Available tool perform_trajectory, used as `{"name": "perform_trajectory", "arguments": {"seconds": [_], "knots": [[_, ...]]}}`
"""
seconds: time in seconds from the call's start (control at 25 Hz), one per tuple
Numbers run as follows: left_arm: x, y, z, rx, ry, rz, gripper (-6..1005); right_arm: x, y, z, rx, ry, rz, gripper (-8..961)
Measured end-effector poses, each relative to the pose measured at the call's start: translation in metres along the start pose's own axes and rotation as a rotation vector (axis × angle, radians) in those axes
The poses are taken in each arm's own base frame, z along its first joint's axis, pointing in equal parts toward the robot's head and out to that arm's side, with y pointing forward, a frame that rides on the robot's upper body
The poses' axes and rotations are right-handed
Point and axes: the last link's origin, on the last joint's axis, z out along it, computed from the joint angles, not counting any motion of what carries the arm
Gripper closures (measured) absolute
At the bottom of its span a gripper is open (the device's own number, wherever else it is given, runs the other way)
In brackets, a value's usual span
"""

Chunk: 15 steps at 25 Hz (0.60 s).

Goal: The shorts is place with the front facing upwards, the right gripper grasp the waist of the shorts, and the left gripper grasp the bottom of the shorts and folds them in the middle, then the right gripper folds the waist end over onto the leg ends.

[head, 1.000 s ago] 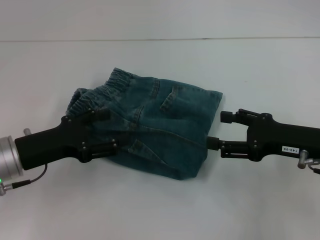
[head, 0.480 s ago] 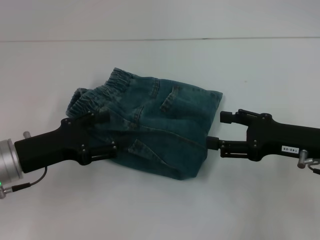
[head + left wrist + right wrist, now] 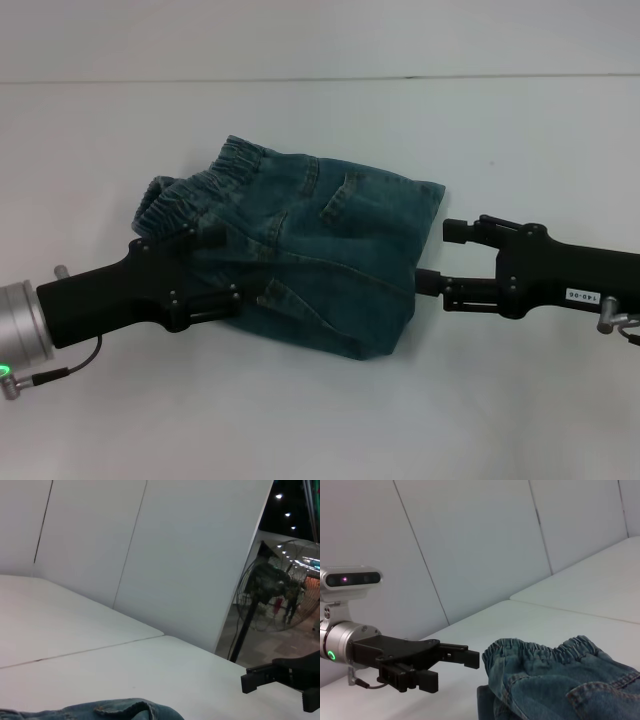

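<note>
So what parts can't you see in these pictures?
- Head view: the left gripper covers the near waist corner of the shorts, so a grip can't be confirmed.
- Head view: the shorts' underside lies hidden against the table.
- Left wrist view: the bottom edge cuts off most of the shorts.
- Right wrist view: its own gripper isn't shown.

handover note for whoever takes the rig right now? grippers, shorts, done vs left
Left gripper: open, low at the waist side of the shorts, fingers over the denim edge, nothing pinched that I can see.
Right gripper: open, at the leg-end edge, lower finger hovering well above the fabric.
Shorts: already doubled over lengthwise on the white table, elastic waistband toward the left gripper.
Done: the first fold, by the look of it.
Left: folding the waist end over onto the leg ends. Note the waist lies on the left arm's side, not the right's.
</note>
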Motion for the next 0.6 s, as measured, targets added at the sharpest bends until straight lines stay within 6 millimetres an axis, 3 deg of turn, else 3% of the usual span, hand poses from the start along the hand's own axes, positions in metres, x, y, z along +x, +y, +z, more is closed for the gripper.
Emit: {"name": "perform_trajectory", "arguments": {"seconds": [0.6], "knots": [[-0.0026,0.0054,0.0037,-0.034,-0.004,0.002,79,0.0038,0.0011,0.0003,-0.002,0.002,0.003,3]]}}
